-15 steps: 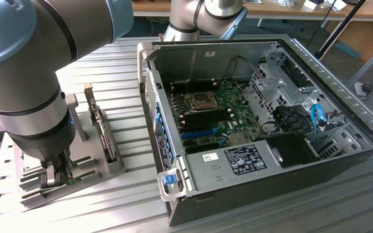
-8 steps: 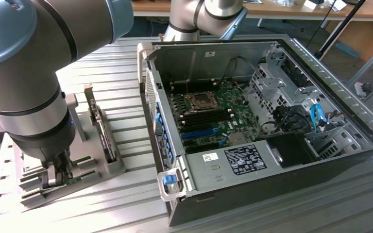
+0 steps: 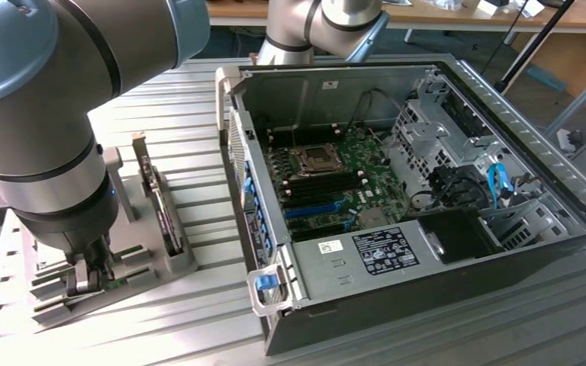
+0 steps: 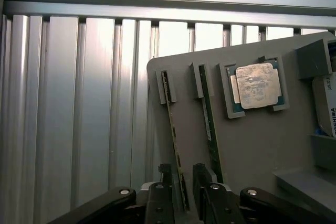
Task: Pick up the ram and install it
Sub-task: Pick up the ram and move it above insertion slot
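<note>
Black fingers of the gripper stand spread, one on each side of the ram, not clenched on it. The ram stands on edge in the grey holder tray, a second stick just beside it and the silver processor chip beyond. The tray lies on the ribbed aluminium table, near the open computer case.

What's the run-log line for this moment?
stage: pick | hand: open, fingers either side of ram | ram: on edge in gray holder, unlifted | second ram: alongside | case: open
</note>
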You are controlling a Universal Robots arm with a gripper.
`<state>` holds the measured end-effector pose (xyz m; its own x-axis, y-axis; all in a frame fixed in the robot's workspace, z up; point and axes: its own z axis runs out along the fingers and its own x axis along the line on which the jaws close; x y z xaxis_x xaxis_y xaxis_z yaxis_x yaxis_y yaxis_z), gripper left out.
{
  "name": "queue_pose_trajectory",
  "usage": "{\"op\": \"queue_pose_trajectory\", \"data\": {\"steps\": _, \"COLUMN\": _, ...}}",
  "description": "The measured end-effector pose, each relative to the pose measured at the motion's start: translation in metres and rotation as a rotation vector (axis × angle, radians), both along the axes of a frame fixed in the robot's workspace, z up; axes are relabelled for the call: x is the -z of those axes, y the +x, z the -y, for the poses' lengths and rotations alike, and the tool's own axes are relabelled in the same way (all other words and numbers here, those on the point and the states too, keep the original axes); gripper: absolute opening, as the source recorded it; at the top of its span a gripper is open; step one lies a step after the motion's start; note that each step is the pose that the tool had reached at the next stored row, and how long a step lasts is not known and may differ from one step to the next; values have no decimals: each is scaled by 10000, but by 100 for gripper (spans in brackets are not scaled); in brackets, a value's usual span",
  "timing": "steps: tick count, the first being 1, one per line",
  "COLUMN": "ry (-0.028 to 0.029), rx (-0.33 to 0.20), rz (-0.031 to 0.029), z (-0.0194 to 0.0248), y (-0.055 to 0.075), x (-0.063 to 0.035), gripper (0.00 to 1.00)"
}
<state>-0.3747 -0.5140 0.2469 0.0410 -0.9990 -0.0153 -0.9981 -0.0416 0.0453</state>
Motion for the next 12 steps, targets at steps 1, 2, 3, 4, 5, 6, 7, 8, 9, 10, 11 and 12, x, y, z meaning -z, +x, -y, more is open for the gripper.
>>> {"op": "queue_pose_trajectory", "data": {"steps": 1, "ry": 0, "rx": -12, "rz": 0, "z": 0, "y": 0, "x": 0, "gripper": 30}}
{"op": "queue_pose_trajectory", "data": {"steps": 2, "ry": 0, "rx": -40, "rz": 1, "z": 0, "y": 0, "x": 0, "gripper": 30}}
{"op": "queue_pose_trajectory", "data": {"steps": 3, "ry": 1, "rx": -81, "rz": 1, "z": 0, "y": 0, "x": 1, "gripper": 30}}
{"op": "queue_pose_trajectory", "data": {"steps": 4, "ry": 1, "rx": -128, "rz": 0, "z": 0, "y": 0, "x": 0, "gripper": 30}}
{"op": "queue_pose_trajectory", "data": {"steps": 5, "ry": 1, "rx": -176, "rz": 0, "z": 0, "y": 0, "x": 1, "gripper": 30}}
{"op": "queue_pose_trajectory", "data": {"steps": 6, "ry": 1, "rx": -232, "rz": 1, "z": 0, "y": 0, "x": 1, "gripper": 30}}
{"op": "queue_pose_trajectory", "data": {"steps": 7, "ry": 1, "rx": -288, "rz": 1, "z": 0, "y": 0, "x": 1, "gripper": 30}}
{"op": "queue_pose_trajectory", "data": {"steps": 8, "ry": 1, "rx": -348, "rz": 1, "z": 0, "y": 0, "x": 1, "gripper": 30}}
{"op": "queue_pose_trajectory", "data": {"steps": 9, "ry": 1, "rx": -408, "rz": 1, "z": 0, "y": 0, "x": 1, "gripper": 30}}
{"op": "queue_pose_trajectory", "data": {"steps": 10, "ry": 1, "rx": -477, "rz": 1, "z": 0, "y": 0, "x": 1, "gripper": 30}}
{"op": "queue_pose_trajectory", "data": {"steps": 11, "ry": 1, "rx": -556, "rz": 1, "z": 0, "y": 0, "x": 2, "gripper": 30}}
{"op": "queue_pose_trajectory", "data": {"steps": 12, "ry": 1, "rx": -622, "rz": 0, "z": 0, "y": 1, "x": 2, "gripper": 30}}
